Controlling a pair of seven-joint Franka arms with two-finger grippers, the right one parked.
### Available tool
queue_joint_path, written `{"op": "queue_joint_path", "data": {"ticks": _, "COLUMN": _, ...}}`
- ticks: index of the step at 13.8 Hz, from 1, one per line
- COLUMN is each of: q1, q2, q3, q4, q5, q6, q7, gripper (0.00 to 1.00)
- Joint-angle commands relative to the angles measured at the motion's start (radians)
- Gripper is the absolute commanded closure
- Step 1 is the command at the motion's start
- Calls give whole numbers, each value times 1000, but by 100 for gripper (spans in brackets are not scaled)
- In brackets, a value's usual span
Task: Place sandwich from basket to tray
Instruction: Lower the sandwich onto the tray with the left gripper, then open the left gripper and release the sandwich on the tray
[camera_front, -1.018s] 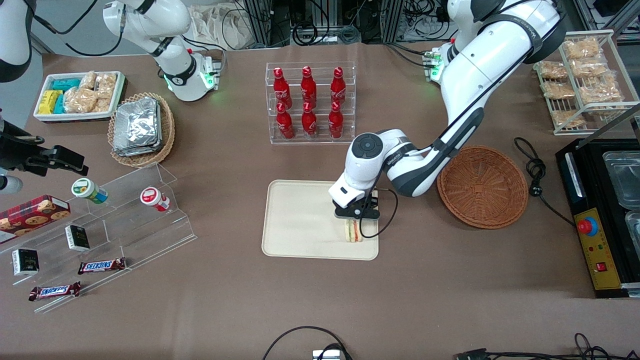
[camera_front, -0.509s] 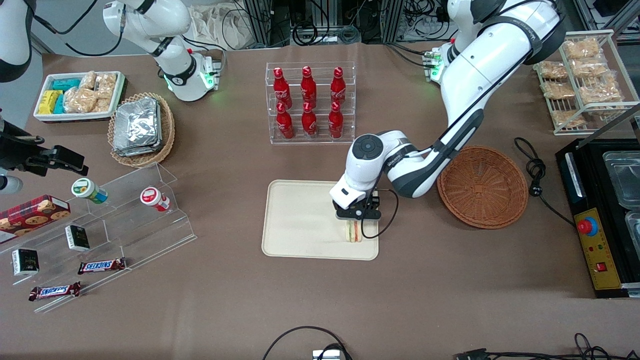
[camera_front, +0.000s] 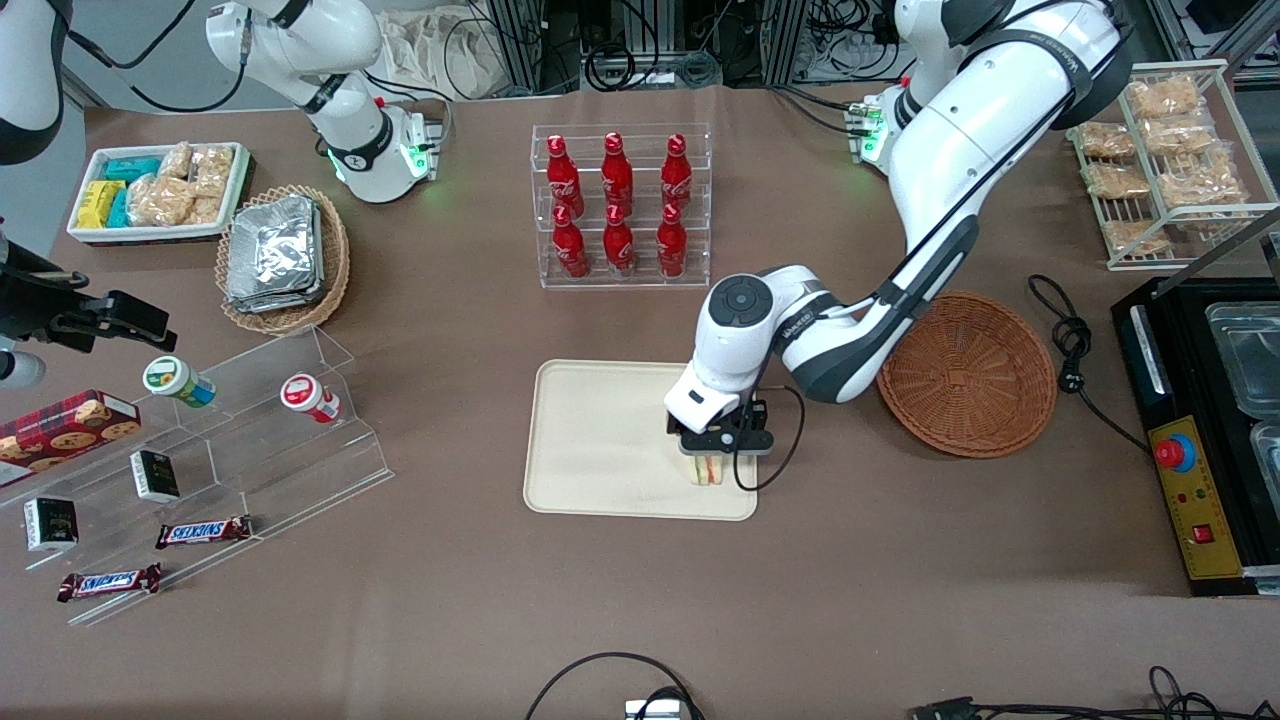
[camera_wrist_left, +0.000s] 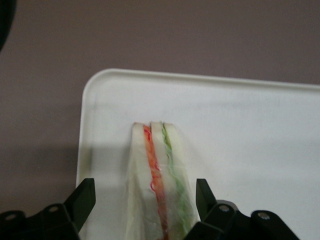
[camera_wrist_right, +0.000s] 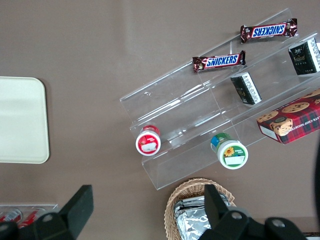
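Note:
The sandwich (camera_front: 707, 470), a pale bread wedge with orange-red and green filling lines (camera_wrist_left: 160, 175), stands on edge on the cream tray (camera_front: 600, 440), near the tray's corner closest to the front camera at the working arm's end. My gripper (camera_front: 712, 456) hangs straight over it and is open. In the left wrist view the gripper (camera_wrist_left: 145, 194) straddles the sandwich, with a gap between each black finger (camera_wrist_left: 84, 196) and the bread, and the tray's rim (camera_wrist_left: 200, 77) shows around it. The reddish-brown basket (camera_front: 965, 372) sits empty beside the tray, toward the working arm's end.
A clear rack of red bottles (camera_front: 620, 205) stands farther from the front camera than the tray. A black cable (camera_front: 1070, 340) and a black machine (camera_front: 1210, 430) lie past the basket. An acrylic stepped shelf (camera_front: 230, 450) with snacks sits toward the parked arm's end.
My gripper has shifted slightly nearer the front camera, covering more of the sandwich. The sandwich has stayed in the same spot on the tray.

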Motion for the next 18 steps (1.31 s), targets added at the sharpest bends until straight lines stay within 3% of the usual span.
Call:
{"op": "queue_joint_path", "data": {"ticks": 1, "q1": -12, "q2": -10, "q3": -7, "q4": 97, "q5": -53, "q6": -112, "q7": -4, "gripper": 10}}
{"op": "queue_joint_path", "data": {"ticks": 9, "q1": -8, "q2": -49, "q3": -36, "q4": 292, "q5": -99, "q6": -390, "q7": -14, "gripper": 5}}
{"op": "queue_joint_path", "data": {"ticks": 12, "q1": 6, "q2": -113, "q3": -31, "q4": 298, "q5": -101, "q6": -441, "q7": -17, "gripper": 0}}
{"op": "queue_joint_path", "data": {"ticks": 18, "q1": 52, "q2": -173, "q3": -27, "q4": 318, "q5": -117, "q6": -511, "q7": -17, "gripper": 0}}
